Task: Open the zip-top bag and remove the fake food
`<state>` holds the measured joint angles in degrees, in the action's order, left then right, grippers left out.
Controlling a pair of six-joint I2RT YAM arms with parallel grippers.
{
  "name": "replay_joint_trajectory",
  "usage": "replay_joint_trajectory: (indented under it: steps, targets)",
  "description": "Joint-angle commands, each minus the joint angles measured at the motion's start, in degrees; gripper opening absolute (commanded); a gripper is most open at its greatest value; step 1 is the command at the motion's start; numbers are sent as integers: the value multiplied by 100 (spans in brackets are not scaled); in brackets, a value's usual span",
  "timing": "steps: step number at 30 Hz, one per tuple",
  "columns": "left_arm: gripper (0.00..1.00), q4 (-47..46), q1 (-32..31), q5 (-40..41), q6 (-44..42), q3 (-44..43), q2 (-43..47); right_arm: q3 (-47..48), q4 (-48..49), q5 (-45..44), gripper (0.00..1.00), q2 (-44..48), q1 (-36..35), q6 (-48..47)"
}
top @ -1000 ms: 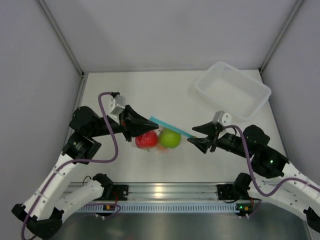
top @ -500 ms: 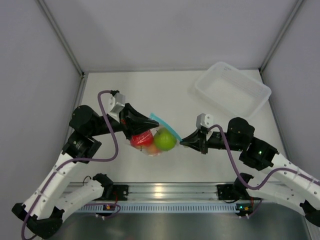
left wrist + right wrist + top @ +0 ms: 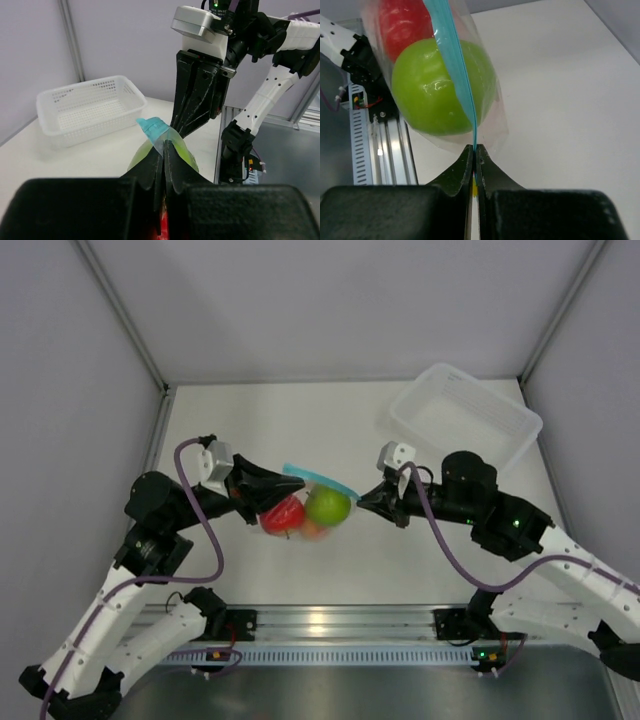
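The clear zip-top bag (image 3: 308,506) hangs above the table between both grippers, its blue-teal zip strip (image 3: 318,477) on top. Inside are a red fruit (image 3: 283,514), a lime green fruit (image 3: 327,506) and a sliver of an orange-peach fruit (image 3: 313,531). My left gripper (image 3: 282,485) is shut on the bag's left end; its wrist view shows the teal strip (image 3: 151,127) and green fruit (image 3: 187,155) past the pinched jaws (image 3: 165,147). My right gripper (image 3: 362,502) is shut on the strip's right end (image 3: 474,148); the green fruit (image 3: 440,87) and red fruit (image 3: 402,25) hang before it.
A translucent white rectangular bin (image 3: 465,422) stands at the back right of the table, also in the left wrist view (image 3: 87,107). Grey walls enclose the table on three sides. An aluminium rail (image 3: 330,625) runs along the near edge.
My right gripper moved left to the bag and shut on the right end of the zip strip. The left arm drew back left slightly, and the bag now hangs between both grippers.
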<state>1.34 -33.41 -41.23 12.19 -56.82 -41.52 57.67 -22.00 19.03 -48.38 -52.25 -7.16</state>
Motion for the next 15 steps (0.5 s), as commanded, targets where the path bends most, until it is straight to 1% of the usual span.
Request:
replay_joint_trajectory:
  steps: [1,2,4,6,10,13,15]
  targets:
    - [5,-214,-8,511,-181,328,118,858,-760,-513,0,-592,48,-365]
    - [3,-257,-8,589,-121,425,135,1017,-1101,-653,0,-863,48,-400]
    - [0,-642,-8,695,-24,784,153,1421,-1402,-733,0,-1111,48,-532]
    - [0,-802,-8,696,38,952,170,1720,-1788,-760,0,-1322,39,-646]
    - [2,-802,-8,800,-23,1243,231,1757,-1975,-971,0,-1314,31,-813]
    - [7,-802,-8,1020,-58,1524,372,1730,-2036,-962,0,-1314,31,-840]
    - [19,-802,-8,1319,-76,1717,486,1704,-2054,-945,0,-1402,39,-840]
